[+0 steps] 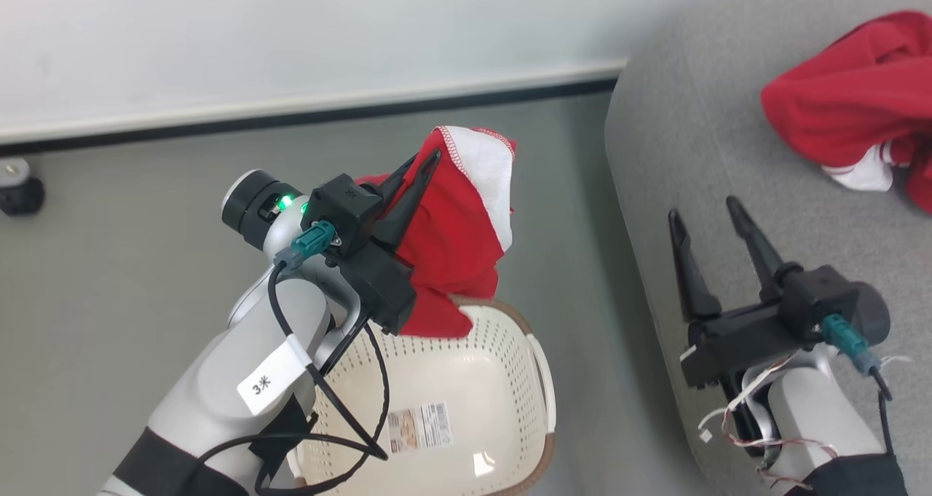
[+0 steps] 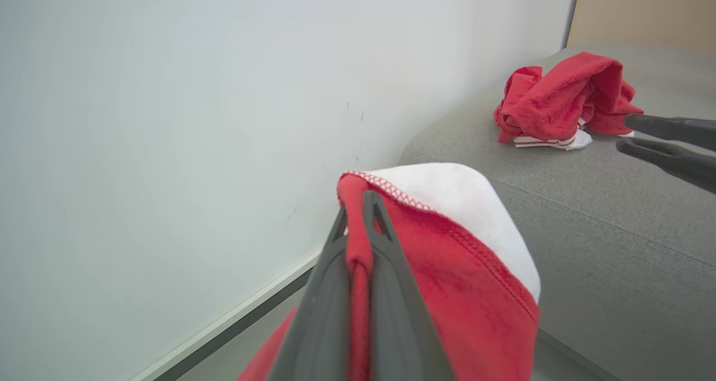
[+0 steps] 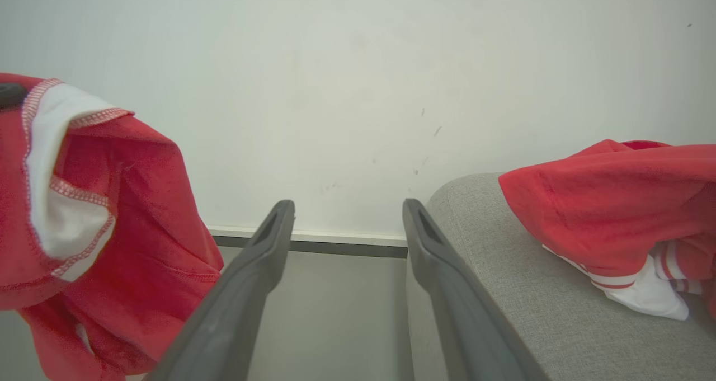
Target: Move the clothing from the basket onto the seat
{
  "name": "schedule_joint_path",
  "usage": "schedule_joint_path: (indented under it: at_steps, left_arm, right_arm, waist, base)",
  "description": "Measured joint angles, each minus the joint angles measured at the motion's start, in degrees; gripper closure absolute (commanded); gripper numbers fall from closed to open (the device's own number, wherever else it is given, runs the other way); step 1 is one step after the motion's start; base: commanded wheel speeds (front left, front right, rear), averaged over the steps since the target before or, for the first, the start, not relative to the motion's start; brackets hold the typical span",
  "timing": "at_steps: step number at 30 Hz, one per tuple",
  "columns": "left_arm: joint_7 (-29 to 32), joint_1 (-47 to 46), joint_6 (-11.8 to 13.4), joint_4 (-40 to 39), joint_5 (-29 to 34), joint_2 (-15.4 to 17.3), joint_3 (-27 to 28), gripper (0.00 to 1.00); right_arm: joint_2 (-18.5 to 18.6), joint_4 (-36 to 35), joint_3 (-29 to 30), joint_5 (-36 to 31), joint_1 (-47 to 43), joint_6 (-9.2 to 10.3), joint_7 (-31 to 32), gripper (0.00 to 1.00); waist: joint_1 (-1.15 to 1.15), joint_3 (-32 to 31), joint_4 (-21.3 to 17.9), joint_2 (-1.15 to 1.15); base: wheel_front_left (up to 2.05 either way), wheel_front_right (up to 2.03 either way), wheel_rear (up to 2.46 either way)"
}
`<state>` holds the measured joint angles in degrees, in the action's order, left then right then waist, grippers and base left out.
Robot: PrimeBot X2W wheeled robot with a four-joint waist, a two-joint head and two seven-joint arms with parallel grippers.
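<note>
My left gripper [image 1: 429,157] is shut on a red garment with a white panel [image 1: 455,226], which hangs in the air above the far end of the cream basket [image 1: 466,379]. In the left wrist view the fingers [image 2: 358,202] pinch a fold of that red clothing [image 2: 458,280]. A second red garment [image 1: 859,110] lies crumpled on the grey seat [image 1: 728,154] at the right, also seen as the red heap [image 2: 559,98] in the left wrist view. My right gripper [image 1: 705,210] hovers open over the seat's left edge with nothing between its fingers [image 3: 263,241].
A white wall with a dark baseboard [image 1: 306,113] runs behind the grey floor [image 1: 131,226]. A small black caster [image 1: 18,186] sits at the far left. The basket's inside shows a paper label [image 1: 419,427].
</note>
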<state>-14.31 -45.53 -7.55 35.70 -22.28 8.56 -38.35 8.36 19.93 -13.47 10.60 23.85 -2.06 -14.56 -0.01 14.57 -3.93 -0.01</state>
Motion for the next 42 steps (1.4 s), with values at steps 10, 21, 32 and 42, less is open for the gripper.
schedule_joint_path:
  at_steps: [10, 21, 32, 42]
  left_arm:
    - [0.0, 1.4, 0.0, -1.7, -2.8, 0.2, -2.2, 1.0]
    - [0.0, 4.5, 0.0, -2.7, -5.6, -0.7, -5.4, 1.0]
    - [1.0, 8.8, 0.0, -6.7, -6.9, -1.5, -8.2, 1.0]
    - [3.1, 10.8, 0.0, -10.6, -8.5, -1.5, -9.1, 1.0]
  right_arm:
    - [0.1, 3.1, -3.2, -0.6, -1.8, -2.07, 0.0, 0.0]
    - [-1.3, 9.5, -9.0, -1.0, -2.0, -4.04, -0.1, 0.0]
    - [-2.3, 15.6, -13.6, -1.0, 1.3, -5.0, -0.1, 0.0]
    - [-3.2, 20.0, -20.5, 1.1, 6.0, -5.02, -0.1, 0.0]
  waist:
    - [0.0, -7.6, 0.9, 0.01]
    - [0.01, -15.9, 1.4, 0.0]
    - [0.0, -23.1, 2.1, 0.01]
    - [0.01, -24.6, 4.0, 0.01]
  base:
    - [0.0, 0.0, 0.0]
    - [0.0, 0.0, 0.0]
    - [0.0, 0.0, 0.0]
    - [0.0, 0.0, 0.0]
